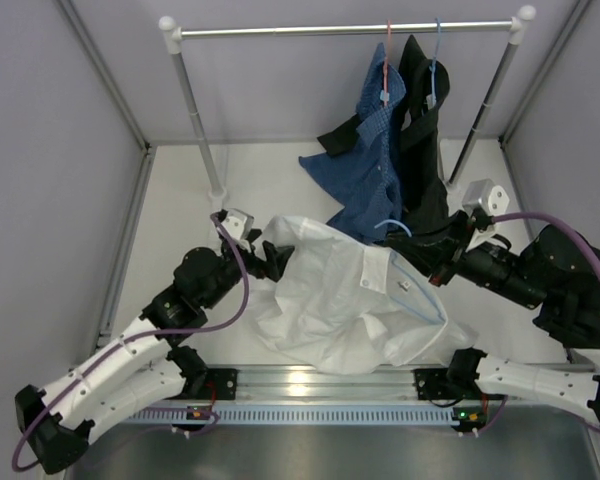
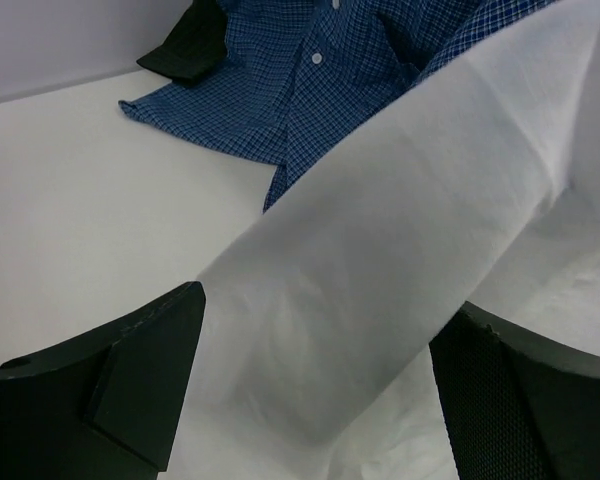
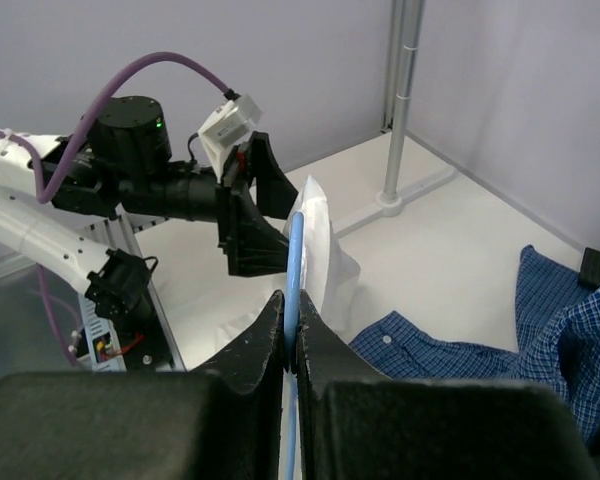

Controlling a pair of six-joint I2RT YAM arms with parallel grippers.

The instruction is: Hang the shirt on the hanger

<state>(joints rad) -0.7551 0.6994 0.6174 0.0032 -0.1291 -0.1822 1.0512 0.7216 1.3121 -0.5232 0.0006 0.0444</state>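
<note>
The white shirt (image 1: 340, 305) is held up over the table between the arms. The light-blue hanger (image 1: 421, 300) is partly in it, with one wire along the shirt's right side and the hook (image 1: 393, 224) sticking out at the collar end. My right gripper (image 1: 435, 262) is shut on the hanger's wire (image 3: 297, 250), its jaws pinched on it (image 3: 291, 305). My left gripper (image 1: 270, 258) is at the shirt's left edge. In the left wrist view its jaws stand wide apart (image 2: 325, 300), and a band of white cloth (image 2: 400, 220) runs between the fingers (image 2: 130, 390).
A clothes rail (image 1: 350, 28) on two posts stands at the back. A blue checked shirt (image 1: 375, 160) on a red hanger and a black garment (image 1: 420, 130) on a darker blue hanger hang from it, their lower ends trailing onto the table just behind the white shirt. Grey walls close in on both sides.
</note>
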